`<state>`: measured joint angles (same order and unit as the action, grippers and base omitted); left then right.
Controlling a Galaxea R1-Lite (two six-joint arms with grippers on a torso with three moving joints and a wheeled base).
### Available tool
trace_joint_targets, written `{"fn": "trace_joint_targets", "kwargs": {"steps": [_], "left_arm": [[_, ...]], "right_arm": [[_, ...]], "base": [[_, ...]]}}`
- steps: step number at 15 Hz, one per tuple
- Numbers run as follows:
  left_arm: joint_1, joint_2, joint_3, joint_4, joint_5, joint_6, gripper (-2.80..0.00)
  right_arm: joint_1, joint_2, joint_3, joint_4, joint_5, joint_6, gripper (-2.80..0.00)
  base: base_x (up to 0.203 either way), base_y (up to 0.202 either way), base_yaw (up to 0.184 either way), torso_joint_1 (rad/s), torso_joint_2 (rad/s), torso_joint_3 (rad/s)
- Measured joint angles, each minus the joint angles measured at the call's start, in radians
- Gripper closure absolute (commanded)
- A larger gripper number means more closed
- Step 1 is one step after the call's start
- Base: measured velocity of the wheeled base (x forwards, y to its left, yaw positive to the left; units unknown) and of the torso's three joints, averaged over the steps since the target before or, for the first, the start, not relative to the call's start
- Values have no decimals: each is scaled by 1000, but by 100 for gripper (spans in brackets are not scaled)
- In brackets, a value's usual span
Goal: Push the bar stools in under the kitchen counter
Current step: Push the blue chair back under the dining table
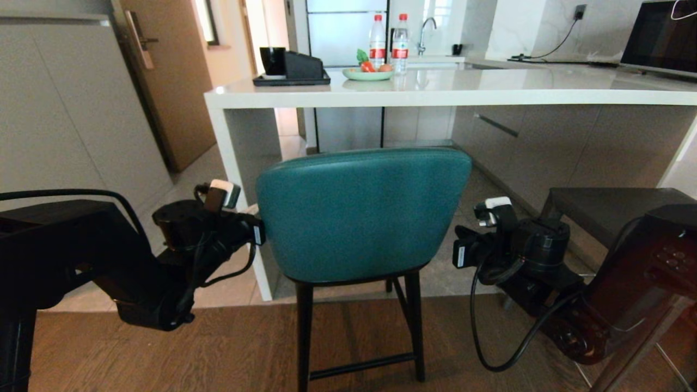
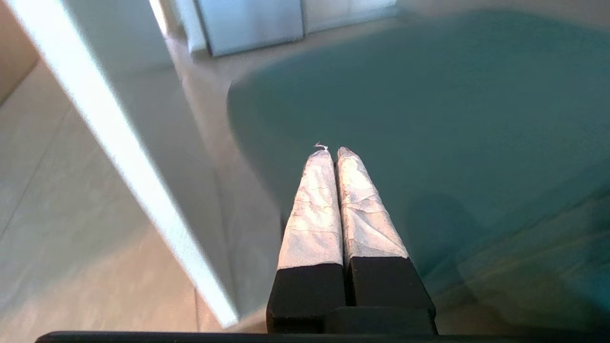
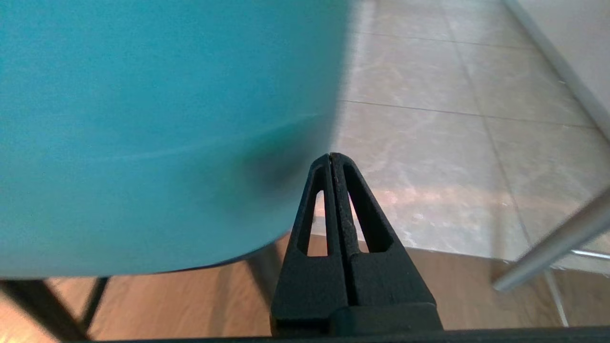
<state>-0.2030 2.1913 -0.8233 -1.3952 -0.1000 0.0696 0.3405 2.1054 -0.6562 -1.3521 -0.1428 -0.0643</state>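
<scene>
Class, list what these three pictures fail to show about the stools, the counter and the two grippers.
- Teal stool: in the head view its back hides its seat, and the bottom edge crops its feet.
- Grey stool: head view, mostly hidden by the right arm and cut by the right edge.
- Counter: its right end runs off the head view.
- Left gripper and right gripper: both shut beside the teal back; actual contact is unclear in the wrist views.

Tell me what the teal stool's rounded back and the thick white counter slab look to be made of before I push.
The teal stool back looks like smooth leather or faux leather: matte, a faint grain, a stitched edge seam. Its thin legs look like black metal or painted wood; I cannot tell which. The white counter slab looks like polished stone or composite: glossy, reflecting the bottles on it.
</scene>
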Motion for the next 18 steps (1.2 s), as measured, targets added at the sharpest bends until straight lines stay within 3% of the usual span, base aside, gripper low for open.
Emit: {"fn": "trace_joint_targets", "kwargs": {"steps": [4,10,18], "left_arm": [[7,-21,74,-52,-1,0,0],[-41,-23,-54,80,19,1,0],[-56,-9,-140,142,33,-1,0]], "right_arm": [[-15,1,-14,0,2,0,0],[-20,12,-14,-1,3,1,0],[-28,22,-16,-1,4,0,0]], "base": [[0,0,0,0,0,0],[0,0,0,0,0,0],[0,0,0,0,0,0]]}}
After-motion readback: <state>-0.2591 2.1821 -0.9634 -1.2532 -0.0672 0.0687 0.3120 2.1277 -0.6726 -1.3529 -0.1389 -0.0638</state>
